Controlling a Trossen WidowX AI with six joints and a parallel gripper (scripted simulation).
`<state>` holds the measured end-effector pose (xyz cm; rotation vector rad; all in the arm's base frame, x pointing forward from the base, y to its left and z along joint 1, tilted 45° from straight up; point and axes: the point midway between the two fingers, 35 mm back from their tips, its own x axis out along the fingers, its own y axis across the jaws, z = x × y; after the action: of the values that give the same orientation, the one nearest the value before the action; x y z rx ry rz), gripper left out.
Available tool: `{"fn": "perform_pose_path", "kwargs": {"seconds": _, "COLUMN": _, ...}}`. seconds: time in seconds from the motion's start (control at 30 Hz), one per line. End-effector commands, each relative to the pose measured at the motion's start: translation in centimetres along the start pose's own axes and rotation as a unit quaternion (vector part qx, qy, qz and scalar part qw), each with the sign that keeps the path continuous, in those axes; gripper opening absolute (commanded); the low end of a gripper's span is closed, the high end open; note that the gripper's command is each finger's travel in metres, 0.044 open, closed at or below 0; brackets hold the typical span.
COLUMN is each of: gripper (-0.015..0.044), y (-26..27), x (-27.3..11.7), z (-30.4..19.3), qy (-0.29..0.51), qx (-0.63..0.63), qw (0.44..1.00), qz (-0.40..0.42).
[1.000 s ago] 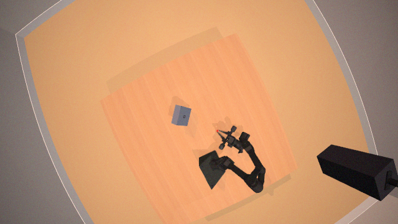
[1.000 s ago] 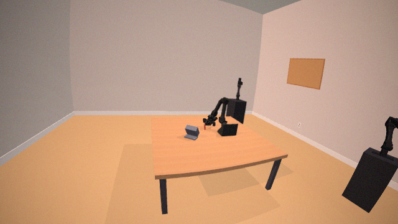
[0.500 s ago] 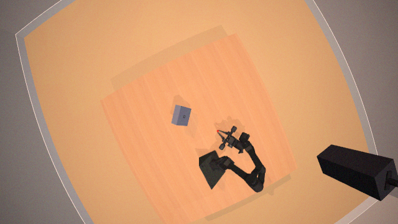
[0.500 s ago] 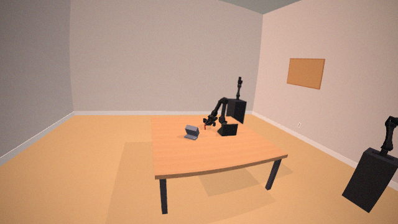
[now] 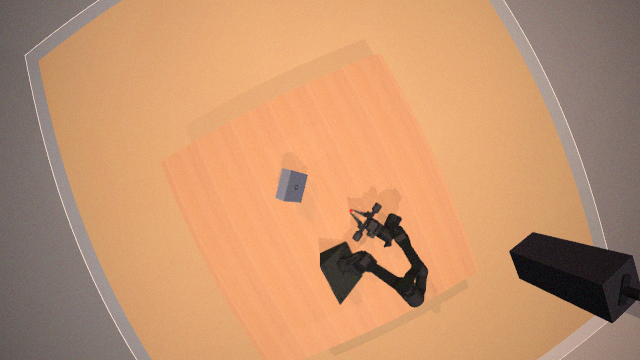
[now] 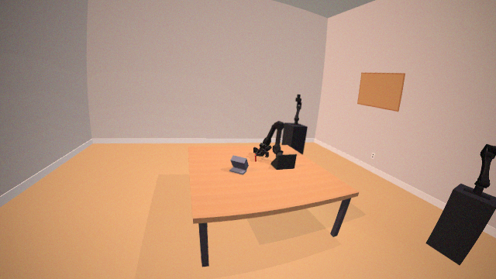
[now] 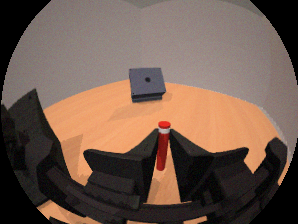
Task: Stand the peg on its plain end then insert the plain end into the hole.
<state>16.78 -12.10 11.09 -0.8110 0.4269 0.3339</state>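
The red peg [image 5: 351, 211] [image 6: 256, 158] [image 7: 162, 152] has its white band near the upper end and looks about upright in the exterior view. My gripper [image 7: 164, 131] is shut on the peg just below the band, with the plain end pointing down between the fingers. Whether the plain end touches the table [image 5: 240, 200] [image 6: 232, 198] [image 7: 215, 107] cannot be told. The blue-grey sloped panel [image 5: 288, 186] [image 6: 239, 163] [image 7: 142, 88] stands ahead of the gripper, apart from the peg. Its dark hole [image 5: 296, 187] [image 7: 147, 79] is in the face and holds nothing visible.
The arm's dark base [image 5: 340, 280] [image 6: 286, 162] stands on the table beside the gripper. Two black pedestals with arms stand off the table, one behind it [image 6: 295, 137] and one at the right [image 5: 565, 275] [image 6: 461, 222].
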Motion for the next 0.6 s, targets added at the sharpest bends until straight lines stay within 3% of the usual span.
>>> {"fn": "perform_pose_path", "kwargs": {"seconds": 0.0, "gripper": 0.0049, "y": 0.00, "x": -0.10, "z": -0.21, "qy": 0.000, "qx": 0.000, "qw": 1.000, "qz": 0.000}}
{"fn": "perform_pose_path", "kwargs": {"seconds": 0.57, "gripper": 0.0049, "y": 0.01, "x": -0.43, "z": -0.31, "qy": -0.005, "qx": -0.003, "qw": 1.000, "qz": -0.001}}
